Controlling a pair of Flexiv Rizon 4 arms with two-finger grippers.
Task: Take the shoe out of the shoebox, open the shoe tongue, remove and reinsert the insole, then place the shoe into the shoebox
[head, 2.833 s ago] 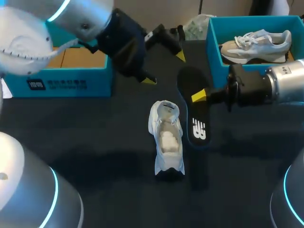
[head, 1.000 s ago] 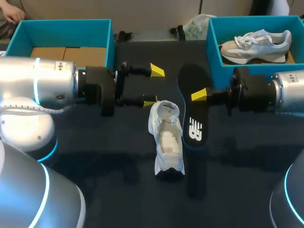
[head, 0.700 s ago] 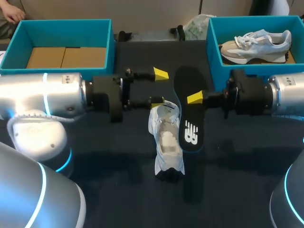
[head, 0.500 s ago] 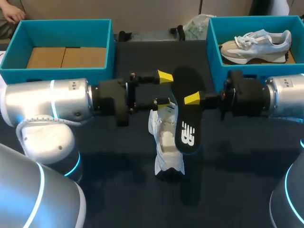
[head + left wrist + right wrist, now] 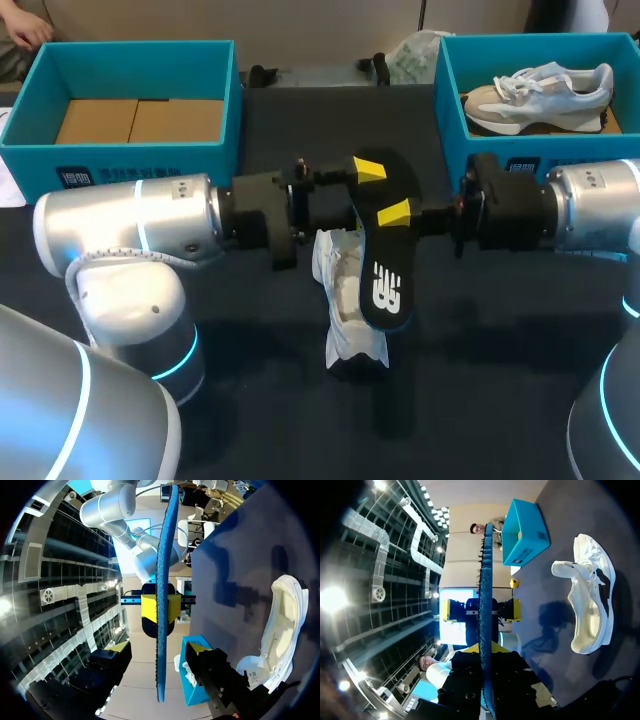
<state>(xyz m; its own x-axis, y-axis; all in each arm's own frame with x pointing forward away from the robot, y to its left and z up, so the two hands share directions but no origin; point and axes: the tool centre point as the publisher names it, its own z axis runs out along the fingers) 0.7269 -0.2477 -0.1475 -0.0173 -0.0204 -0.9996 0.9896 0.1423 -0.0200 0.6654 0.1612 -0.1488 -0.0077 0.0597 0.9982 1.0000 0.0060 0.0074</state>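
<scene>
Jaws of the right gripper [image 5: 395,213] were clamped on the insole [image 5: 385,285], holding it flat, well above the shoe [image 5: 342,285] on the table [image 5: 230,330]. The left gripper [image 5: 160,648] was spread wide, straddling the insole without gripping. A lopsided squeeze might have twisted the insole loose, or its toe might have snagged the collar and tipped the shoe.

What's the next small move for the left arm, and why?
Probably close the left gripper on the insole. Its fingers straddle the insole without touching it, while the right gripper holds it lifted over the shoe. A second grip would likely steady it for reinsertion.
</scene>
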